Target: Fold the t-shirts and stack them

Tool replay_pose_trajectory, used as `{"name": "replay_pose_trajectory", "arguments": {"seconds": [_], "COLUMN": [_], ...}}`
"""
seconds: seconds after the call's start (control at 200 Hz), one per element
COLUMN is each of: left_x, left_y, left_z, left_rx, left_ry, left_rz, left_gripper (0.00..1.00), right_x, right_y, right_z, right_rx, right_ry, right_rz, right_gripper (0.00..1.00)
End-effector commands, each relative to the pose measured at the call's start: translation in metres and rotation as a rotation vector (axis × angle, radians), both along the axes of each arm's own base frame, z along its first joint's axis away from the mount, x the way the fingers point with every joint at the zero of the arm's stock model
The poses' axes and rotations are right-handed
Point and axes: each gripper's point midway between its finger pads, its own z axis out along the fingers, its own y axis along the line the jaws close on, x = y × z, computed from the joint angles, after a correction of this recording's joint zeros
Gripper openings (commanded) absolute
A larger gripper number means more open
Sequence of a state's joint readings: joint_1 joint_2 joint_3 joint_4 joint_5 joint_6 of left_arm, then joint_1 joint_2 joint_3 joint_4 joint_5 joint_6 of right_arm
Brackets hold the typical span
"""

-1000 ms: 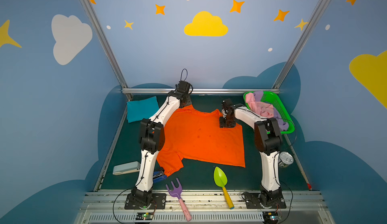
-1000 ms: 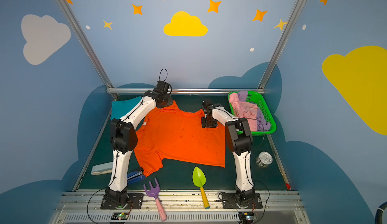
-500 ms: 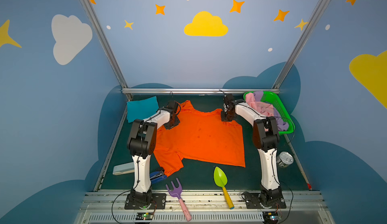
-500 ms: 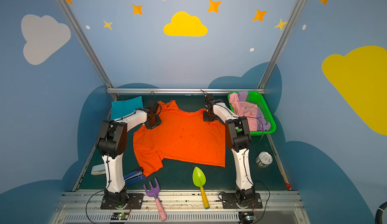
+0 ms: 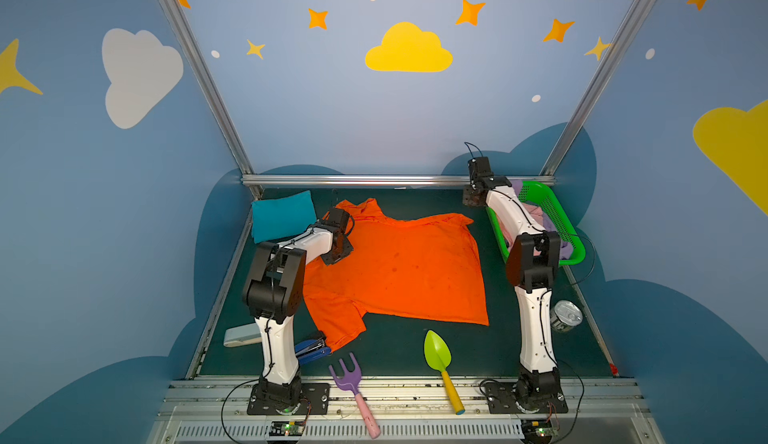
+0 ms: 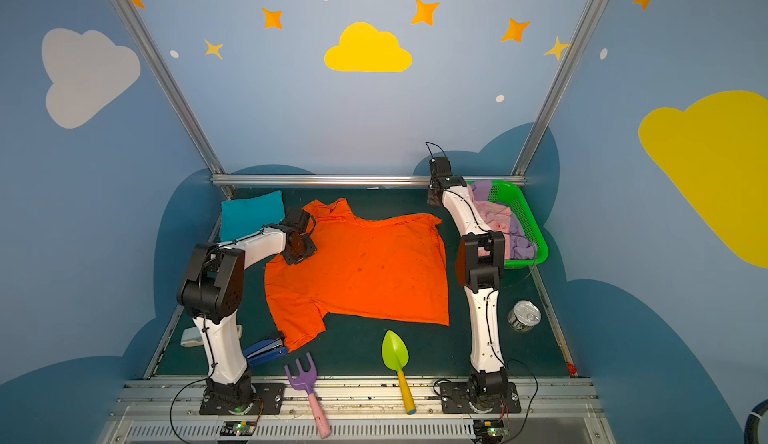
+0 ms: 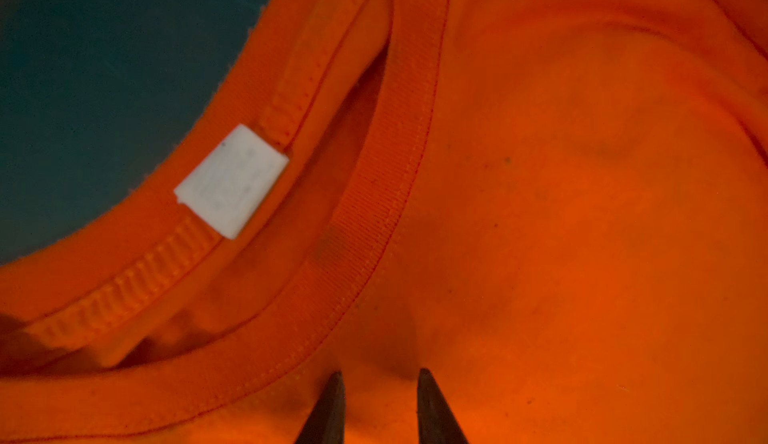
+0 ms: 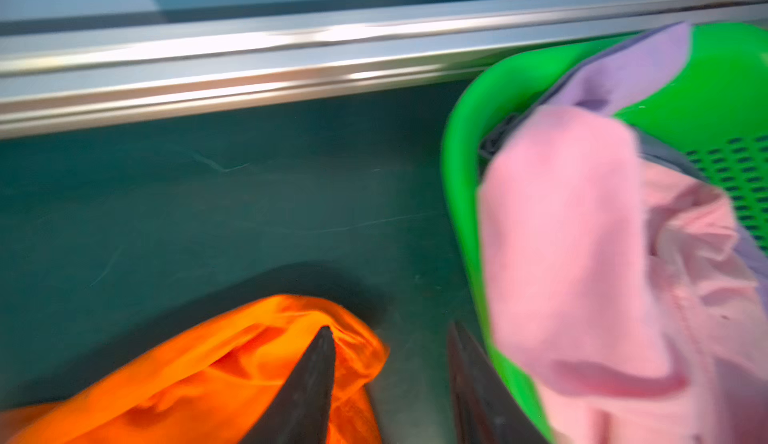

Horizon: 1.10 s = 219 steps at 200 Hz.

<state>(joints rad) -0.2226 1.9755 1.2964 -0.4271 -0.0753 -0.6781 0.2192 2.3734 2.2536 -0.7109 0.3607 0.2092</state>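
Orange shirt point(image 5: 407, 271) lies spread across the table point(image 5: 415, 354), no fold in it yet. Its far edge is wavy and the collar corner is kicked up. Teal shirt point(image 5: 282, 215) sits folded at the far left corner; my guess is that it starts the stack. Pink shirt point(image 6: 494, 217) and lilac shirt point(image 6: 482, 190) are heaped in the green basket point(image 5: 552, 213), not yet taken out. So roughly one of four done.

My left claw point(image 7: 379, 377) is low on the orange shirt, just beside the collar and its white label point(image 7: 231, 180). Tips a little apart on the cloth, nothing clearly pinched. My right claw point(image 8: 390, 327) hangs released and empty above the far right hem corner, next to the basket.

Left to do: square the orange, fold, stack, then two more.
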Motion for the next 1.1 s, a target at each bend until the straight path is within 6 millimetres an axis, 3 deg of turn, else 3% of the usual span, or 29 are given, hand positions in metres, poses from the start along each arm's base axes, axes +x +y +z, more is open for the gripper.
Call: {"name": "replay_pose_trajectory", "arguments": {"seconds": [0.0, 0.125, 0.23, 0.385, 0.596, 0.726, 0.906, 1.091], "left_x": [-0.026, 0.0, 0.03, 0.07, 0.098, 0.118, 0.143, 0.168], "left_y": [0.006, -0.003, -0.014, -0.028, -0.033, -0.042, -0.051, -0.054], "left_z": [-0.014, 0.004, 0.021, 0.03, 0.024, 0.025, 0.031, 0.027], "left_rx": [0.004, -0.031, -0.047, -0.071, -0.065, -0.08, -0.106, -0.09], "left_ry": [0.122, 0.06, -0.003, -0.035, -0.048, -0.064, -0.129, -0.15], "left_rz": [0.019, 0.016, 0.005, -0.012, -0.02, -0.035, -0.05, -0.064], "left_gripper": [0.32, 0.33, 0.34, 0.37, 0.38, 0.39, 0.57, 0.57], "right_x": [-0.011, -0.041, -0.081, -0.139, -0.208, -0.217, -0.218, -0.243], "right_y": [0.02, 0.073, 0.127, 0.175, 0.21, 0.221, 0.235, 0.253], "right_z": [0.045, 0.055, 0.037, -0.001, -0.051, -0.07, -0.074, -0.09], "right_rx": [0.042, 0.147, 0.244, 0.343, 0.367, 0.376, 0.453, 0.491], "right_ry": [-0.084, -0.089, -0.039, 0.099, 0.366, 0.436, 0.457, 0.534], "right_rz": [0.043, 0.218, 0.406, 0.524, 0.558, 0.571, 0.571, 0.609], "right_gripper": [0.46, 0.42, 0.33, 0.19, 0.13, 0.06, 0.04, 0.01]}}
